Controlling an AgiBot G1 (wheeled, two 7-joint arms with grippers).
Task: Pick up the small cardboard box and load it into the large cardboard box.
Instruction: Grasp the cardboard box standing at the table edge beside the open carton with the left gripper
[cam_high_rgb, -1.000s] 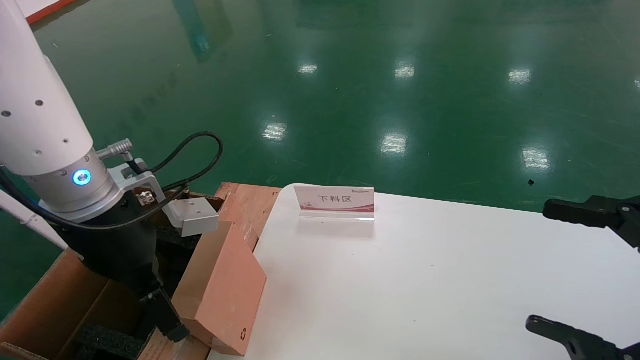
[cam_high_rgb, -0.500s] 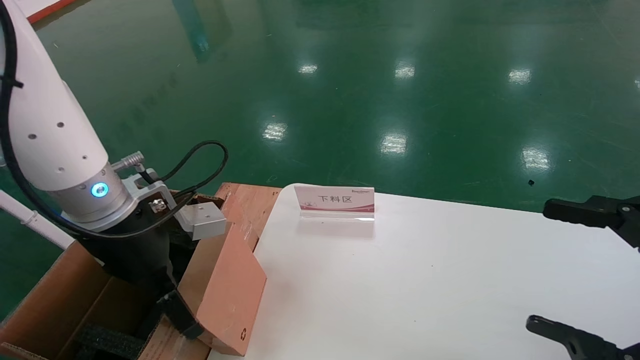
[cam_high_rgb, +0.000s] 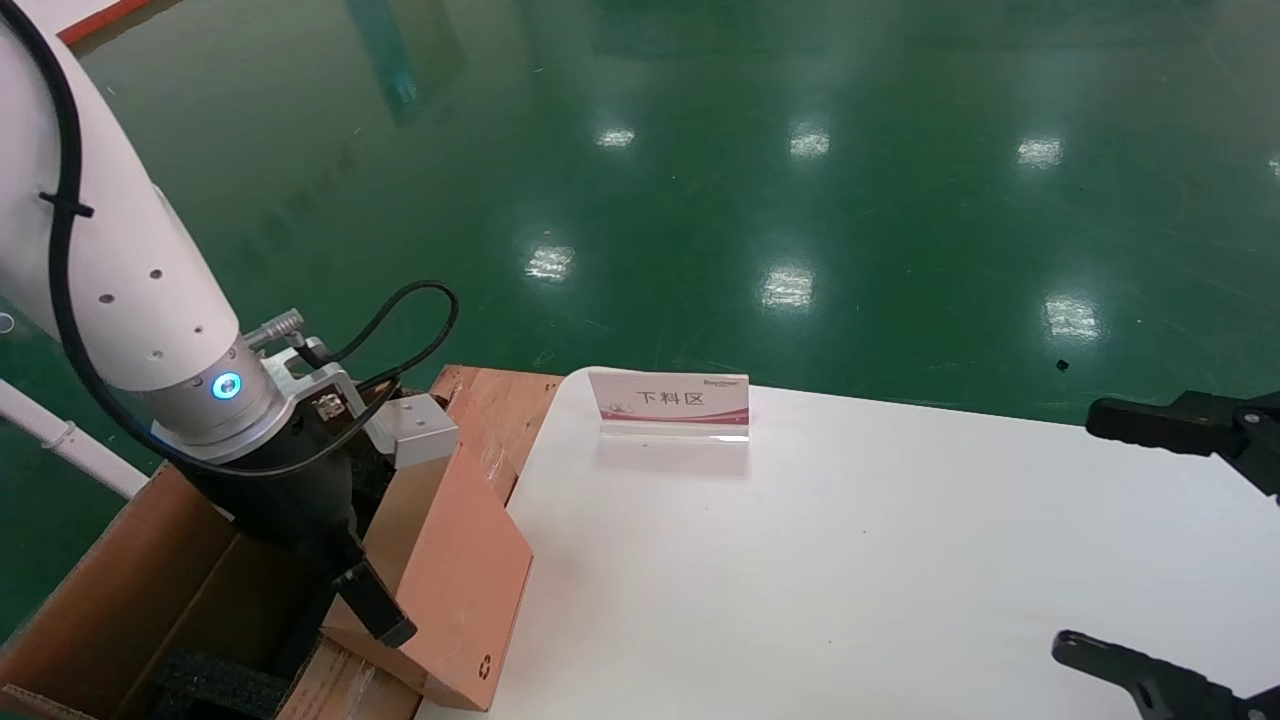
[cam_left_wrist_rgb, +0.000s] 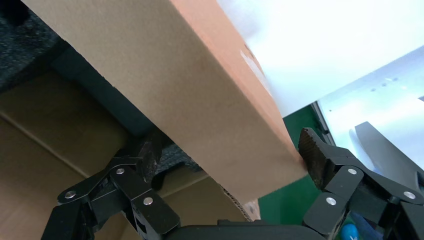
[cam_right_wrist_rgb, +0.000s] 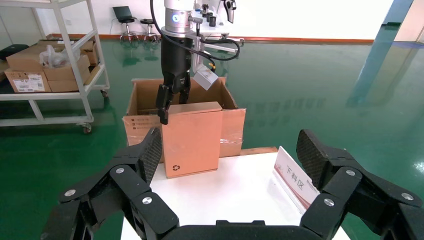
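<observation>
A glossy green floor (cam_high_rgb: 700, 180) spreads behind the white surface (cam_high_rgb: 850, 560), and at the surface's near-left corner the small cardboard box (cam_high_rgb: 440, 580) stands upright, next to the large cardboard box (cam_high_rgb: 110, 590) beside the surface, its recycling mark low at one corner. The left gripper (cam_left_wrist_rgb: 227, 160) straddles the small box's upper edge; one pad touches a corner, but the fingers (cam_left_wrist_rgb: 315, 152) look spread rather than pinching, so the box seems free-standing more than held, probably about to be gripped. A small sign (cam_high_rgb: 670, 402) stands farther back on the surface. The right gripper (cam_right_wrist_rgb: 230, 150) idles with spread fingers at the surface's far side from the box.
</observation>
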